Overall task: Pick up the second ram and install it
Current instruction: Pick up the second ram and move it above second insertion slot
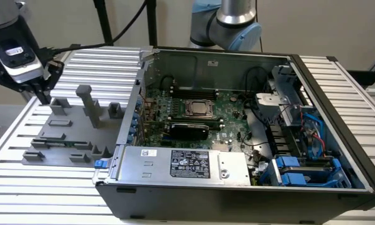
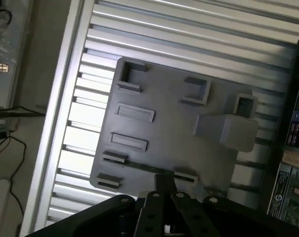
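Slatted silver metal counter [image 1: 99, 61] bears your grey plastic holder tray [image 2: 159, 103], where the thin green RAM stick [image 2: 147, 168] sits in slotted supports; your black end effector [image 2: 164, 178] hovers over the tray, closed.

a plain grey-beige wall [image 1: 331, 28] was seen behind the work area in the exterior view, with dark upright posts [image 1: 152, 23] stood before it toward the exterior view's left. the work surface was formed by a slatted metal table [image 1: 24, 192], and bright glare was thrown back by its slats. in the wrist view, a grey floor [image 2: 43, 64] was shown beyond the table's edge, crossed by dark cables [image 2: 24, 153].
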`<state>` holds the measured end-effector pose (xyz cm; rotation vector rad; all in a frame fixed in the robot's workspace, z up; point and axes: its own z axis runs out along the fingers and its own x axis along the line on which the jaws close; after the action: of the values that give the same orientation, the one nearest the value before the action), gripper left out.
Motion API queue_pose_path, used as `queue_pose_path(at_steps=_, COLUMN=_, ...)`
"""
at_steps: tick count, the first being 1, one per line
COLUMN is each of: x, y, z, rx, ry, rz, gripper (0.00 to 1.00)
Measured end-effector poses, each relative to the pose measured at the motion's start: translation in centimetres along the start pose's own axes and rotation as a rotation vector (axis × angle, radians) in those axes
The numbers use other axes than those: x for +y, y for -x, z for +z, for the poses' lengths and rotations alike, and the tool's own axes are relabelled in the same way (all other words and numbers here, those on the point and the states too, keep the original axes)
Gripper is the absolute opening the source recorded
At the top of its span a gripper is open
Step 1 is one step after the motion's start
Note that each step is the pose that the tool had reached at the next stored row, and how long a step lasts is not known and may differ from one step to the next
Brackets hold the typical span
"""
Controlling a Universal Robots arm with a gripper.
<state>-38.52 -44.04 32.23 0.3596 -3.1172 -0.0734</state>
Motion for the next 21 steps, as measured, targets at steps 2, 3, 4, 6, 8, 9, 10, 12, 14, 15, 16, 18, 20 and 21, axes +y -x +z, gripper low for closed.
queue_pose_path(at_steps=2, x=-0.01, y=0.0, z=0.13, rx=0.0013, ry=0.0000, rz=-0.036, gripper=0.00)
queue_pose_path(at_steps=3, x=-0.01, y=0.0, z=0.20, rx=0.0020, ry=0.0000, rz=-0.055, gripper=0.00)
queue_pose_path(at_steps=4, x=-0.01, y=0.0, z=0.26, rx=0.0026, ry=0.0000, rz=-0.072, gripper=0.00)
queue_pose_path(at_steps=6, x=-0.02, y=0.0, z=0.40, rx=0.0039, ry=0.0000, rz=-0.109, gripper=0.00)
queue_pose_path(at_steps=8, x=-0.03, y=0.0, z=0.53, rx=0.0052, ry=0.0000, rz=-0.145, gripper=0.00)
queue_pose_path(at_steps=9, x=-0.03, y=0.0, z=0.60, rx=0.0059, ry=0.0000, rz=-0.163, gripper=0.00)
queue_pose_path(at_steps=10, x=-0.03, y=0.0, z=0.67, rx=0.0066, ry=0.0000, rz=-0.181, gripper=0.00)
queue_pose_path(at_steps=12, x=-0.04, y=0.0, z=0.82, rx=0.0080, ry=0.0000, rz=-0.218, gripper=0.00)
queue_pose_path(at_steps=14, x=-0.05, y=0.0, z=0.96, rx=0.0094, ry=0.0001, rz=-0.255, gripper=0.00)
queue_pose_path(at_steps=15, x=-0.05, y=0.0, z=1.03, rx=0.0102, ry=0.0001, rz=-0.273, gripper=0.00)
queue_pose_path(at_steps=16, x=-0.05, y=0.0, z=1.11, rx=0.0109, ry=0.0002, rz=-0.291, gripper=0.00)
queue_pose_path(at_steps=18, x=-0.06, y=0.0, z=1.25, rx=0.0125, ry=0.0002, rz=-0.327, gripper=0.00)
queue_pose_path(at_steps=20, x=-0.07, y=0.0, z=1.40, rx=0.0141, ry=0.0003, rz=-0.363, gripper=0.00)
queue_pose_path(at_steps=21, x=-0.07, y=0.0, z=1.47, rx=0.0149, ry=0.0004, rz=-0.381, gripper=0.00)
